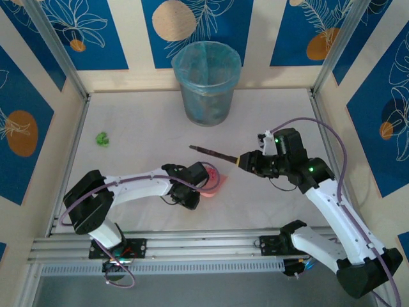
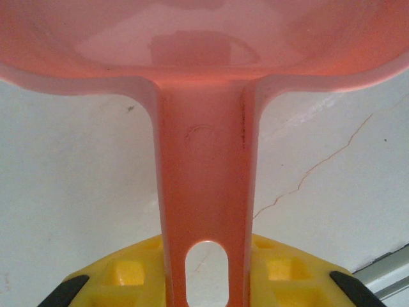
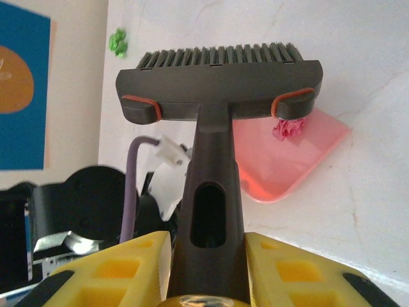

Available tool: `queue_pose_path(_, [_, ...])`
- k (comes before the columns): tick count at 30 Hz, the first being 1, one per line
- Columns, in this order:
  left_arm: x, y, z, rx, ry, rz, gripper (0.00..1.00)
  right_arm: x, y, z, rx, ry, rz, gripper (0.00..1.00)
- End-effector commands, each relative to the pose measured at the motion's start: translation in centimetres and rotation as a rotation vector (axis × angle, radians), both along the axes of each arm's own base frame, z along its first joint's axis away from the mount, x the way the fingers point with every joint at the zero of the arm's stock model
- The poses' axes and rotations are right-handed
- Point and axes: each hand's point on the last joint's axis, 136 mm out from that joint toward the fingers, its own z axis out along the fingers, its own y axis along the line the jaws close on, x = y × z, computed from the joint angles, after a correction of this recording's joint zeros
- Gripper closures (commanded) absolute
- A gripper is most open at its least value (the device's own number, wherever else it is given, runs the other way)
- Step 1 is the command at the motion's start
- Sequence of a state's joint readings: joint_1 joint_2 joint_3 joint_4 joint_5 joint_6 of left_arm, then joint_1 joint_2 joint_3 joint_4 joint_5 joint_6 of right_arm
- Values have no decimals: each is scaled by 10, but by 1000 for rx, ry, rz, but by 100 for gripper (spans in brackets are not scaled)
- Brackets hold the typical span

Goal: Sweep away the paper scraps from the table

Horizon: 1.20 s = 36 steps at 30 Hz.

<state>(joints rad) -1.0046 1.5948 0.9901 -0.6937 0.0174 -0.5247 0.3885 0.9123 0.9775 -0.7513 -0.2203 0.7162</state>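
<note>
Currently both claws are loaded: my left claw [image 1: 192,182] is clenched on the pink dustpan [image 1: 214,179] handle, my right claw [image 1: 252,162] is clenched on the brush [image 1: 214,152], bristles off the table [image 1: 147,128]. One crumpled pink scrap [image 3: 289,128] sits in the pan. A green paper scrap [image 1: 101,137] lies alone at 10 o'clock from the pan, well apart, near the table's left edge. Judgement: carry the pan over first and press its lip flat, then brush in short strokes toward it. Bin [image 1: 206,83] waits at 12 o'clock.
</note>
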Motion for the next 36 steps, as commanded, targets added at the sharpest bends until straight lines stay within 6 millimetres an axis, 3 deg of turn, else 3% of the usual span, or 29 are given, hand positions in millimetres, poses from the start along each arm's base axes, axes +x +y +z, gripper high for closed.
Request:
queue_pose_path(1, [3, 3, 0, 6, -26, 8, 100, 6, -12, -15, -31, 24, -61, 100])
queue_pose_path(8, [4, 6, 1, 6, -42, 10, 100, 17, -28, -56, -305, 45, -98, 100])
queue_pose_path(11, [4, 7, 1, 5, -47, 11, 100, 18, -32, -63, -409, 20, -99, 100])
queue_pose_path(17, [5, 7, 1, 4, -52, 11, 100, 18, -36, -62, -550, -37, -88, 100])
queue_pose_path(26, [7, 8, -1, 3, -67, 16, 100, 1, -3, -69, -596, -40, 111, 100])
queue_pose_path(33, [9, 11, -2, -3, -96, 19, 100, -11, 13, -55, -586, -121, 204, 100])
queue_pose_path(36, [11, 8, 0, -33, -116, 11, 100, -8, 9, -47, -591, -160, 177, 100])
